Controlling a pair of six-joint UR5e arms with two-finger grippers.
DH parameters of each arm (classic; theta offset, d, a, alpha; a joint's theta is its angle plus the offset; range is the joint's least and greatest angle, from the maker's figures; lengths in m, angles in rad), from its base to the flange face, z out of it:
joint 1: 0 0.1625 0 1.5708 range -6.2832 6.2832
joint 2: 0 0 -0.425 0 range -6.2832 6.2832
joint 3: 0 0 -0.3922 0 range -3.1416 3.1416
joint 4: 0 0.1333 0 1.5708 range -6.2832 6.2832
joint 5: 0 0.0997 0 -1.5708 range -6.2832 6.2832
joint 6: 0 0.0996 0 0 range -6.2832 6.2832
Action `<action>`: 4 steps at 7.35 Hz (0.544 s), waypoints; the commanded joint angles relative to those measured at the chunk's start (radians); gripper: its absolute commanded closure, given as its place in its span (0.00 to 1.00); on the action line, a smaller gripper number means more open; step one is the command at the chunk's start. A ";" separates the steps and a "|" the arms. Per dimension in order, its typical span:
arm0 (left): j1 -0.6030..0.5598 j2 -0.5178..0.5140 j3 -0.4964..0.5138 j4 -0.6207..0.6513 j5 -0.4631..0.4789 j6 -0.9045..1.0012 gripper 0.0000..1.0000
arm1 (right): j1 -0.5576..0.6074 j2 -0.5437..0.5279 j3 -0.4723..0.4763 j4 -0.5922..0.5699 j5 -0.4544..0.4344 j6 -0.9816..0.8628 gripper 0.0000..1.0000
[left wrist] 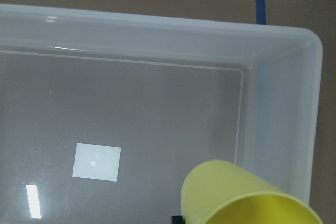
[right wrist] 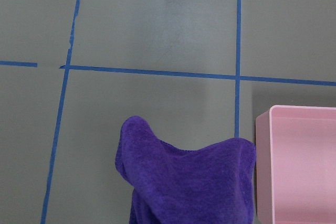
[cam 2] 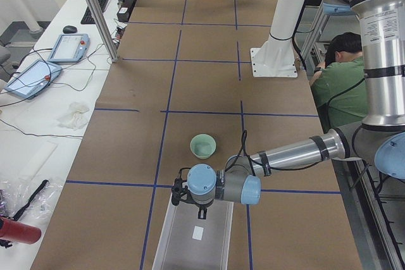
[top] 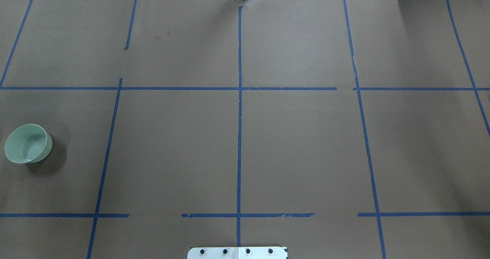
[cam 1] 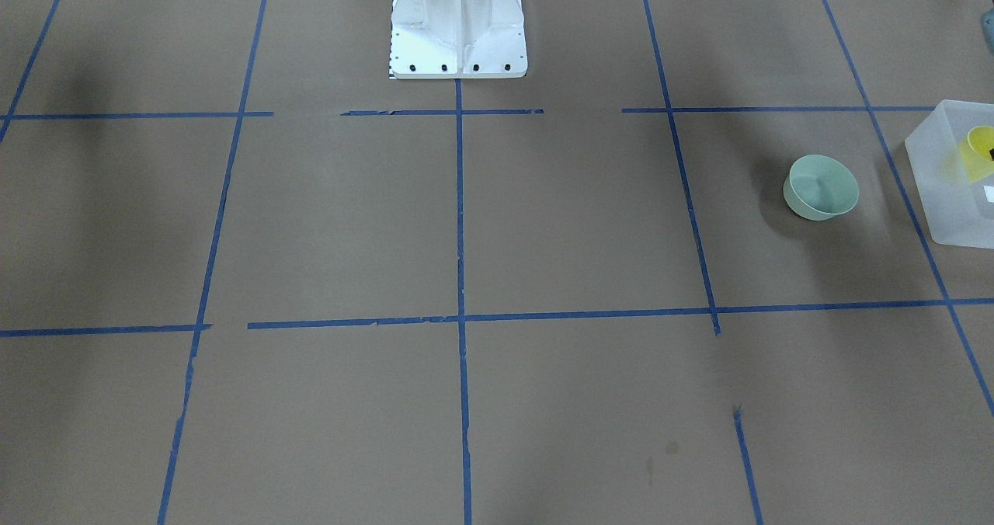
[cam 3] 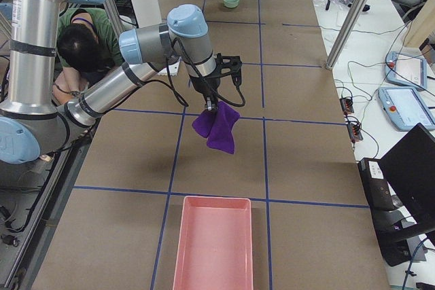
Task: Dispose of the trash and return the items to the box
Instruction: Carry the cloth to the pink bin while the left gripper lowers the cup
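Observation:
The yellow cup hangs low over the inside of the frosted white box, near one corner; it also shows at the box in the front view. My left gripper is over the box and shut on the cup. The box's white label lies on its floor. The mint-green bowl stands upright on the table beside the box, also in the overhead view. My right gripper holds a purple cloth in the air above the table.
A pink tray sits at the table's right end, and its corner shows beside the cloth in the right wrist view. The white robot base stands mid-table. A person sits behind the robot. Blue tape lines grid the brown table.

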 commanded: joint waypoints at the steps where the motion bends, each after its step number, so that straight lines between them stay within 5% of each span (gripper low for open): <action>1: 0.018 -0.013 0.060 -0.051 0.006 -0.005 1.00 | 0.037 0.004 -0.006 -0.017 0.000 -0.041 1.00; 2: 0.018 -0.013 0.061 -0.051 0.008 -0.005 1.00 | 0.042 0.004 -0.006 -0.017 0.000 -0.043 1.00; 3: 0.018 -0.019 0.061 -0.051 0.008 -0.003 0.74 | 0.051 0.002 -0.006 -0.017 0.000 -0.052 1.00; 4: 0.018 -0.025 0.054 -0.054 0.010 0.001 0.09 | 0.060 0.002 -0.010 -0.017 0.000 -0.058 1.00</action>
